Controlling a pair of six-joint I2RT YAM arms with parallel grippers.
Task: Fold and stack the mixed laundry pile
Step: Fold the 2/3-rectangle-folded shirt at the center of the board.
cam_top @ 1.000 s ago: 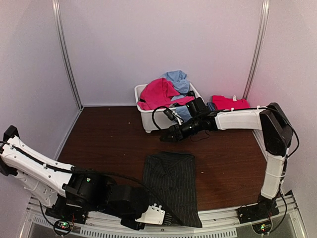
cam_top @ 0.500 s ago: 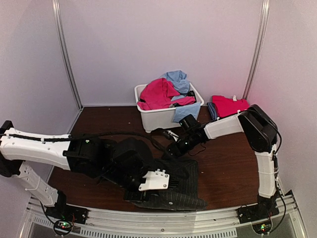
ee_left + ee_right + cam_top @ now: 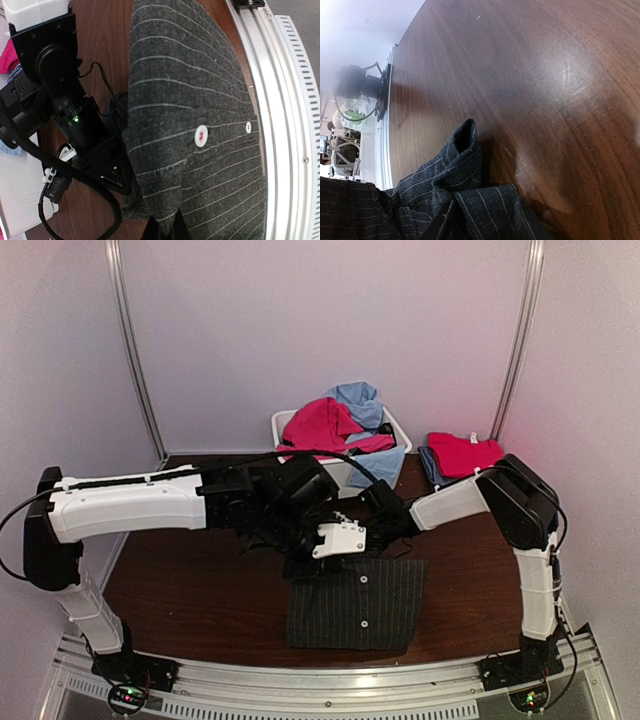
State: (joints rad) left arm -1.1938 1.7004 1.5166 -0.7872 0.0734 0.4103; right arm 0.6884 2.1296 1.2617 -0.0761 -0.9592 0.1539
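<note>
The pinstriped shirt (image 3: 355,592), at 6 o'clock on the table (image 3: 190,590), is pinched by the closed left gripper (image 3: 303,562). Whether the right gripper (image 3: 375,533) is clamped cannot be told.

Robotics lab test cell, this one: plain white panel walls (image 3: 320,330) framed by slim aluminium corner posts (image 3: 139,370), a dark brown wood-grain table (image 3: 190,580), and two white-and-black robot arms (image 3: 130,502) bolted to a slotted aluminium rail (image 3: 300,685) at its near edge.
</note>
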